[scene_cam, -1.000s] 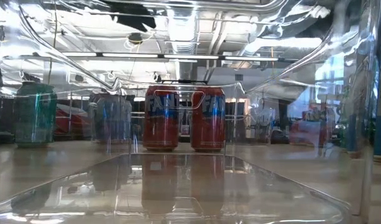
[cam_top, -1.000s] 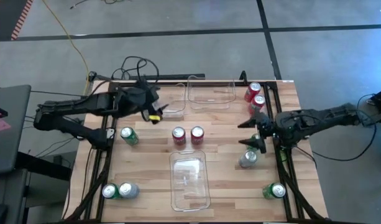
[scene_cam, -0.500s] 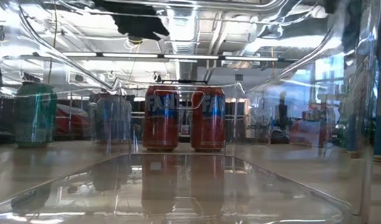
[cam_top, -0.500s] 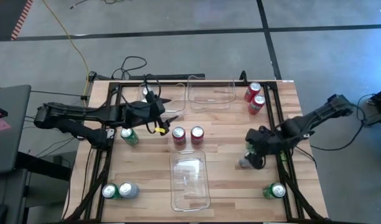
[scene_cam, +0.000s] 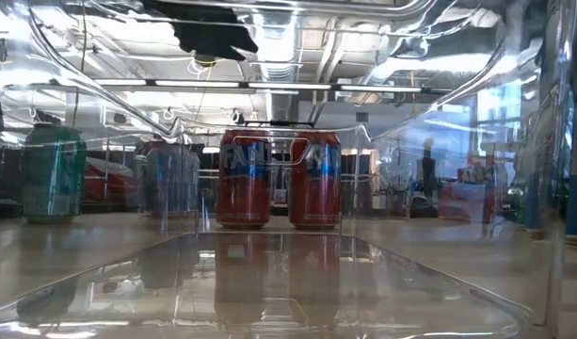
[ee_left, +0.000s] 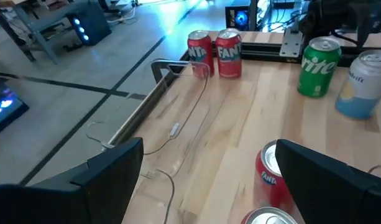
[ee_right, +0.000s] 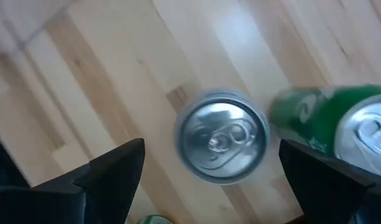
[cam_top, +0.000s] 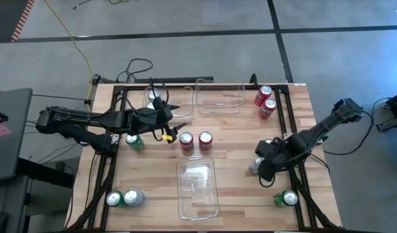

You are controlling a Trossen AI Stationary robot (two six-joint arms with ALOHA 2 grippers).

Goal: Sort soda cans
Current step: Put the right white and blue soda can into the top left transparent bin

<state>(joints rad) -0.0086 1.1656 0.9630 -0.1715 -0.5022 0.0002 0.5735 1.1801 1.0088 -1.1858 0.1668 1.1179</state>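
The right hand hangs over the bench toward four o'clock, directly above a silver-grey can; in the right wrist view that can sits upright between the two dark fingers, which are spread wide and touch nothing; a green can stands just beside it there, though that picture is smeared and I cannot say whether the two touch; another green can stands alone near five o'clock

The left hand is at about ten o'clock, reaching in toward the two red cans that stand side by side near the centre; in the left wrist view its fingers are parted and empty, with one red can close between them and a silver top just beside it; in the low view the same red pair stands upright, seen through the clear bin at six o'clock

A green can stands by the left arm near nine o'clock; a green can and a silver-grey one stand touching at seven o'clock; two more red cans stand close together at two o'clock, beside another clear bin at twelve
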